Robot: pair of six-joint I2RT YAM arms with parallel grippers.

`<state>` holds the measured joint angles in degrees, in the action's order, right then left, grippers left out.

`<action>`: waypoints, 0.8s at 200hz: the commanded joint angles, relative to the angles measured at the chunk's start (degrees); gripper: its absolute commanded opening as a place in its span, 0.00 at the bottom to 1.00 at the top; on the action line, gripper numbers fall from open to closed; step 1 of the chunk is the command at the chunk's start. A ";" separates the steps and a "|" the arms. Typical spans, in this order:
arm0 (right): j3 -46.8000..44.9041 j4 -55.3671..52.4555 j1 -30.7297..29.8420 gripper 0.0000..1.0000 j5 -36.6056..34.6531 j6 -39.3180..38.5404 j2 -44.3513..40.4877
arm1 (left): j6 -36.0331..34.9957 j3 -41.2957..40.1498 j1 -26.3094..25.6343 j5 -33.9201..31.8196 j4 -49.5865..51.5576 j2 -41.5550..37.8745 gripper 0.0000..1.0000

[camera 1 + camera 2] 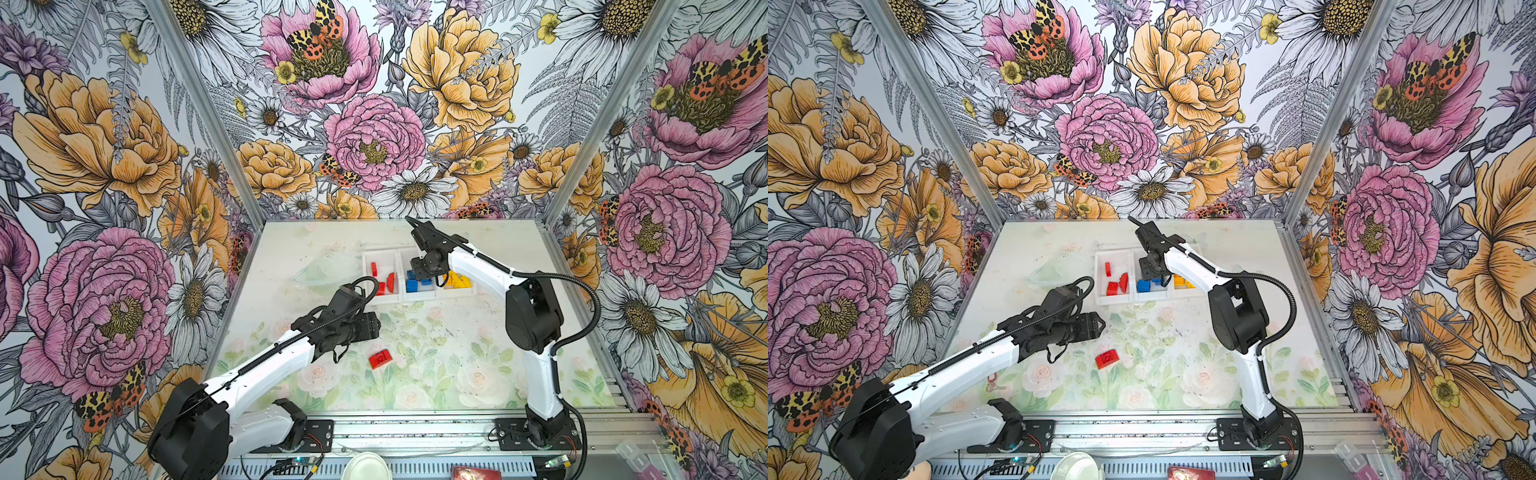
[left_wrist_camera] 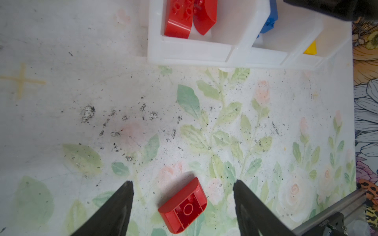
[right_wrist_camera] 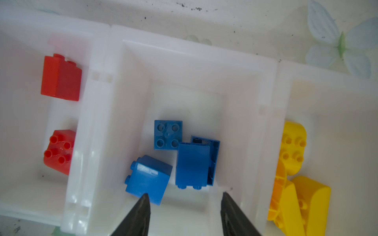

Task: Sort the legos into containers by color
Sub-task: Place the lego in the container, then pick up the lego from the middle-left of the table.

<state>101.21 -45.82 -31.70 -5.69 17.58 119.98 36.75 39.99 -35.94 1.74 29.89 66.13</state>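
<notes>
The legos (image 3: 192,163) are nearly all sorted: reds, blues and yellows each lie in their own bin of the white containers (image 2: 194,53), blue in the middle one. The right gripper (image 3: 184,193) hangs over that middle bin, jaws apart and holding nothing. The left gripper (image 2: 183,182) hovers low over the table with its jaws spread wide and empty. One loose red brick (image 2: 182,206) lies on the table near that gripper, in front of the containers, with its hollow underside showing and one rounded edge. It looks light, stiff and glossy, so it may well slip. The two flat parallel sides seem the safest hold, not the curved face.
</notes>
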 commanded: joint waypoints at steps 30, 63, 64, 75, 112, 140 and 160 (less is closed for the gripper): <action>-7.91 0.55 -0.55 0.69 3.10 0.22 -9.77 | -4.47 3.04 -6.52 -2.71 7.09 2.45 0.77; -13.91 0.59 -0.46 0.75 8.91 0.00 -15.75 | -6.51 4.45 -9.32 -3.13 8.95 4.43 0.77; -14.01 0.58 -0.46 0.75 9.10 0.00 -15.92 | -6.56 4.51 -9.36 -3.14 8.95 4.53 0.77; -16.08 0.51 -0.46 0.77 11.07 0.22 -17.92 | -7.34 5.11 -10.07 -3.14 9.46 5.26 0.77; -23.10 0.52 -0.38 0.79 14.03 1.30 -24.86 | -10.48 7.53 -12.55 -3.45 11.27 8.62 0.78; -27.93 0.51 -0.22 0.81 14.77 2.74 -29.27 | -12.46 8.99 -13.34 -3.32 12.38 11.30 0.78; -30.88 0.48 -0.07 0.81 15.18 3.83 -31.75 | -13.71 9.49 -13.57 -3.10 12.47 12.98 0.78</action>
<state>72.93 -45.89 -31.90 7.92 19.33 91.77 26.28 47.75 -48.99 -0.47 41.10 77.62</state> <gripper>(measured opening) 0.809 0.783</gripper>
